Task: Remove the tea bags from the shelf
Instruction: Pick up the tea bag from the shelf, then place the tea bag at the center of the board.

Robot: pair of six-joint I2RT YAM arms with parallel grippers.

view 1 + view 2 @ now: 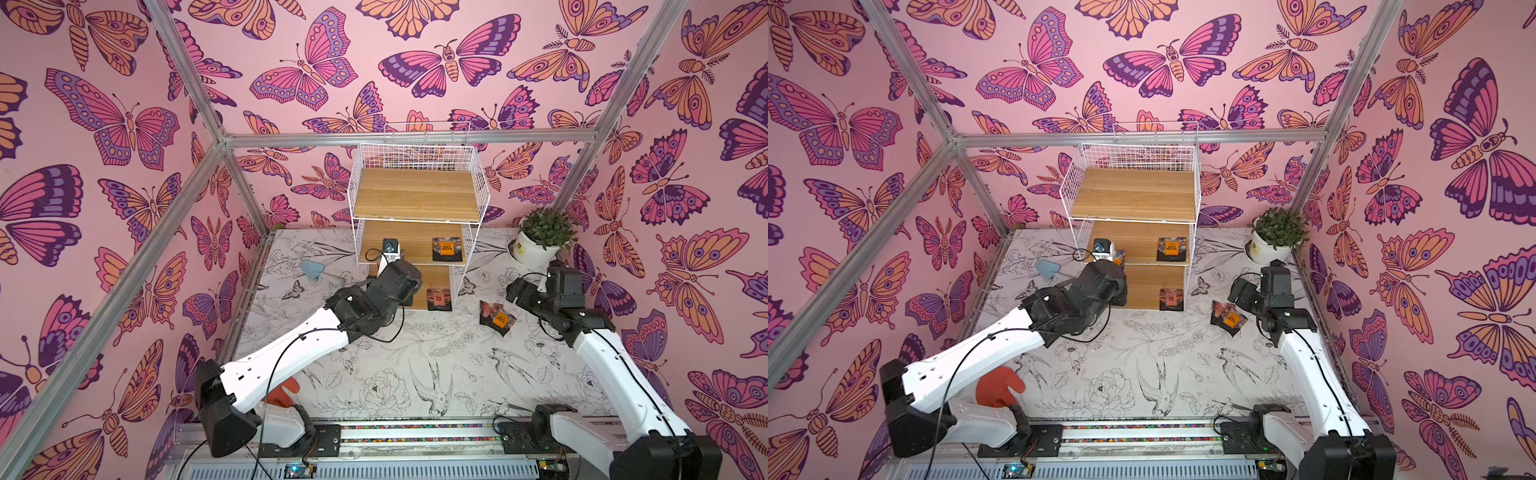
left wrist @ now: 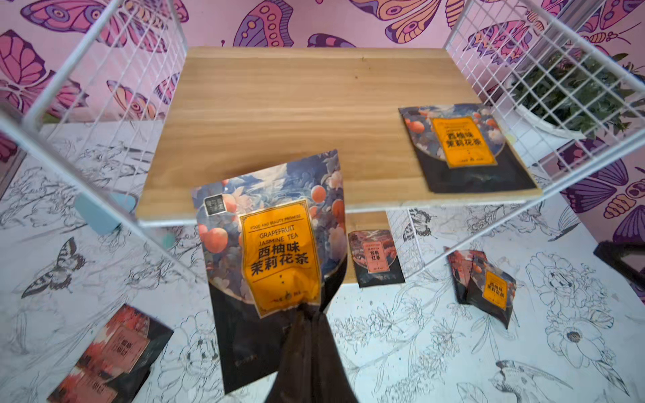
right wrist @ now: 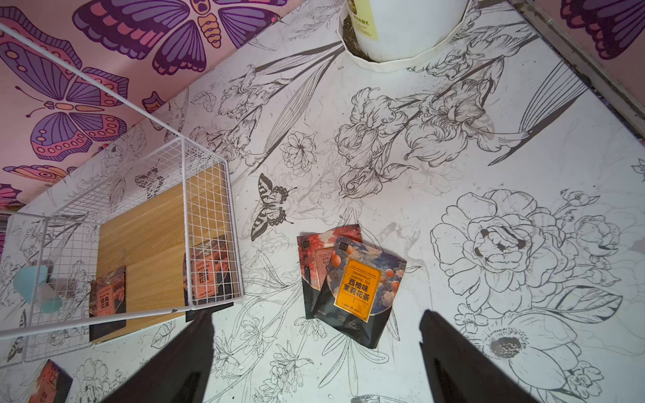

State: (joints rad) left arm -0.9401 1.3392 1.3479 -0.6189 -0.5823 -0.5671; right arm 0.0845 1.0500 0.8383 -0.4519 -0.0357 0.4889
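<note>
One tea bag (image 2: 275,251) in left claw (image 2: 308,315)

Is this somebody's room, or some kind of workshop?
Most likely a staged robot test booth, not a home: a bare aluminium frame runs along butterfly-print walls, a left arm and right arm sit on a front rail, and the shelf with tea bags looks like a prop.

Shelf (image 1: 415,193) front open between wire-grid sides (image 1: 481,178); free tabletop (image 1: 415,353) before it, plant pot (image 1: 532,249) aside.
</note>
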